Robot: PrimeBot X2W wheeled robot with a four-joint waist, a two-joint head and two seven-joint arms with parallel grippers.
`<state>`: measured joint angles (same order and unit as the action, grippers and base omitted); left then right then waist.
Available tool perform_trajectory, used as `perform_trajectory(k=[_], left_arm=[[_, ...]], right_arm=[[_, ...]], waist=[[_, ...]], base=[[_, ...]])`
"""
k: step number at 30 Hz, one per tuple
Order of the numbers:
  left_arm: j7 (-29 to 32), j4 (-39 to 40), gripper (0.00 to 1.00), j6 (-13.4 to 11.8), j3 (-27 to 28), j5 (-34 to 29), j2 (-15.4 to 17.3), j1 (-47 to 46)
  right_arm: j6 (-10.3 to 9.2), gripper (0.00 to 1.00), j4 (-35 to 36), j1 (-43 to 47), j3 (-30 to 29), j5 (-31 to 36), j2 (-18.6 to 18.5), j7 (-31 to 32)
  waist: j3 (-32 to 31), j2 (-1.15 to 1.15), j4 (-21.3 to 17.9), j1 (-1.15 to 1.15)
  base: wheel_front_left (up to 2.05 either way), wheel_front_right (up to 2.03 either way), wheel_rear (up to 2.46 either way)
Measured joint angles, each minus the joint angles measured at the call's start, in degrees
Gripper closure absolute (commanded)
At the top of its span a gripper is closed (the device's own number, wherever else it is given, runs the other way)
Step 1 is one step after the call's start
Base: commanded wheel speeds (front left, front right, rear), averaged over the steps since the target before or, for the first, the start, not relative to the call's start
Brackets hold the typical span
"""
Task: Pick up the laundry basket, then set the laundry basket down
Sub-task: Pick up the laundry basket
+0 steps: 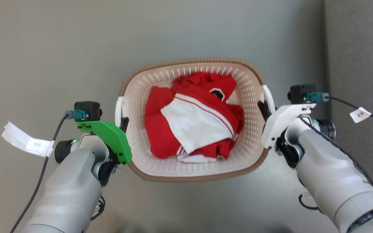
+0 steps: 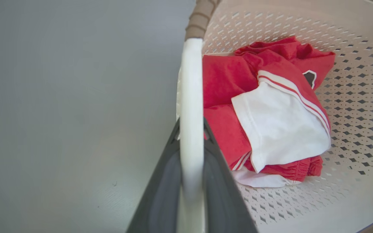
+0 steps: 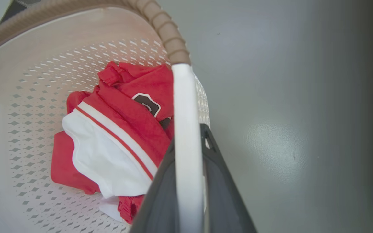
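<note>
My left gripper point(image 1: 124, 122) is clamped on the left handle point(image 1: 118, 111) of the laundry basket point(image 1: 191, 177). In the left wrist view one dark finger point(image 2: 160, 194) lies against each side of the white bar. The basket lies centred between my two arms.

Handling, as judged:
- The perforated plastic wall looks stiff but thin, and is likely to flex if loaded from one side only.
- The red and white clothes point(image 1: 193, 119), heaped in the middle of the basket, are soft and probably light. They may slide if the basket tilts.
- The handles are smooth and could slip. The correct hold is on both handles, kept level.

My right gripper point(image 1: 265, 108) is clamped on the right handle point(image 1: 268, 94) in the same manner.

Below the basket is a plain, smooth grey floor point(image 1: 44, 48). I cannot tell whether the basket rests on it. To the right of the basket, well apart, is a darker grey panel point(image 1: 358, 48).
</note>
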<state>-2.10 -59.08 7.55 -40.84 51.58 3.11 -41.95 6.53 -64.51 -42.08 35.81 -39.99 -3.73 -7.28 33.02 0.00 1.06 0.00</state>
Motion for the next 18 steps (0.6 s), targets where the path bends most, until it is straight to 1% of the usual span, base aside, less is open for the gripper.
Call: perform_trajectory(k=[12, 18], left_arm=[[4.45, -1.72, 1.00, 0.00, -1.69, 2.78, 0.51, 3.05], [6.60, -2.36, 1.00, 0.00, -2.53, 4.10, 0.51, 4.49]], right_arm=[[-0.01, 1.00, 0.48, 3.47, 3.24, -5.92, 0.05, 6.97], [-0.01, 1.00, 0.16, 4.43, 4.09, -7.59, 0.05, 9.92]], waist=[[-9.78, 0.00, -1.41, 0.00], [-14.69, 0.00, -2.35, 0.00]], base=[[0.00, 0.00, 0.00], [0.00, 0.00, 0.00]])
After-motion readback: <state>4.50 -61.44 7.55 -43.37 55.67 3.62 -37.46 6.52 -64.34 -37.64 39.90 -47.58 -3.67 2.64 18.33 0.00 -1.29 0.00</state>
